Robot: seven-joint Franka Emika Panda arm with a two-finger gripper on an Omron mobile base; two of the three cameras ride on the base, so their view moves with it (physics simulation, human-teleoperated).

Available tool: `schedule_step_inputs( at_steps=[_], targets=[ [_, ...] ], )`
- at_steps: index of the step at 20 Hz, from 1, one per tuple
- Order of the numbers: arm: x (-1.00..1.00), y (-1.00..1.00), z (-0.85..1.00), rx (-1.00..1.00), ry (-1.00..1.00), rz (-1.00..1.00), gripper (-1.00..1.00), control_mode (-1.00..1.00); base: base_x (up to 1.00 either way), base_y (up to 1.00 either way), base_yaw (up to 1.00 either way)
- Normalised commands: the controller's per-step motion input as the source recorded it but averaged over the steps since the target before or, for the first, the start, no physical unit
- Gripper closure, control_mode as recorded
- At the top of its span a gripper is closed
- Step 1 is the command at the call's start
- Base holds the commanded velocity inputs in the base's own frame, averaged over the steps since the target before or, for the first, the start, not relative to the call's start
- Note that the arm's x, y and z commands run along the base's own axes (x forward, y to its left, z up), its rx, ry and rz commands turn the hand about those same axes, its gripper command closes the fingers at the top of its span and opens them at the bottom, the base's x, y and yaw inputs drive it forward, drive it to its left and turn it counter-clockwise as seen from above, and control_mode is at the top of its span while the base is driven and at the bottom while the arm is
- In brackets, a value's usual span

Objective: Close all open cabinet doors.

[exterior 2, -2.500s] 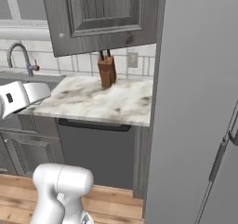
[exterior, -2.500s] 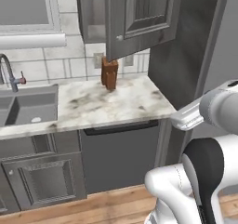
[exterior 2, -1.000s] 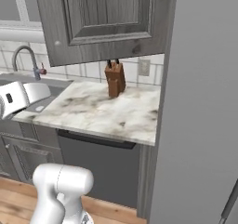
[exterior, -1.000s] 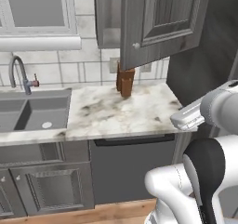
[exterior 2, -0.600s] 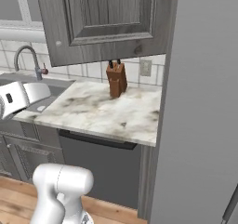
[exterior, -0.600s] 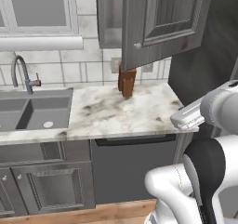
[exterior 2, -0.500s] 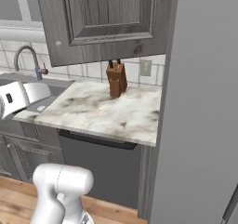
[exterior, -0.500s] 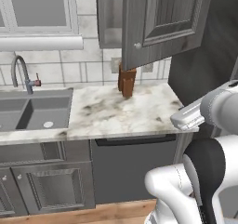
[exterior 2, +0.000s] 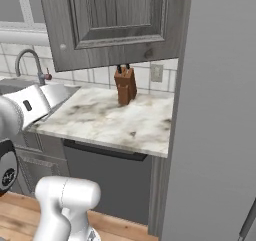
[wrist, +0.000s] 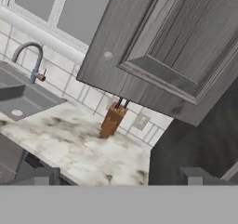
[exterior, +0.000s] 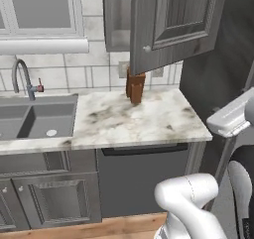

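Observation:
One dark grey wood-grain cabinet door (exterior: pixel 173 25) hangs open, swung out over the counter from the wall cabinet, whose inside (exterior: pixel 118 20) shows to its left. Its round silver knob (exterior: pixel 146 48) sits at the lower left corner. The same cabinet door (exterior 2: pixel 115 20) faces the right base camera, and in the hand view the cabinet door (wrist: pixel 172 46) tilts across the top. My gripper (wrist: pixel 118 179) is open, both fingertips (wrist: pixel 42 176) wide apart, some way short of the door and below it, with nothing between them.
A brown knife block (exterior: pixel 135 86) stands at the back of the marble counter (exterior: pixel 158 124) under the door. A sink (exterior: pixel 30 121) with a faucet (exterior: pixel 22 77) lies to the left. A tall grey panel (exterior 2: pixel 215 110) walls the right side. A dishwasher front (exterior: pixel 144 178) sits below.
The whole picture shifted early on as the base drove nearer the counter; in the last half second it holds still. The door stands as before and the gripper stays open.

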Motion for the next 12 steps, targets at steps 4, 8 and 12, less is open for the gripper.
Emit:
schedule_step_inputs(
  at_steps=[4,8,12],
  targets=[
    [-0.22,-0.55,0.16,-0.01,-0.16,0.22,-1.00,-1.00,0.00,0.00,0.00],
    [0.03,-0.20,0.34,0.00,-0.13,0.23,-1.00,-1.00,0.00,0.00,0.00],
    [0.40,0.27,0.37,0.00,-0.13,0.16,-1.00,-1.00,0.00,0.00,0.00]
  ],
)
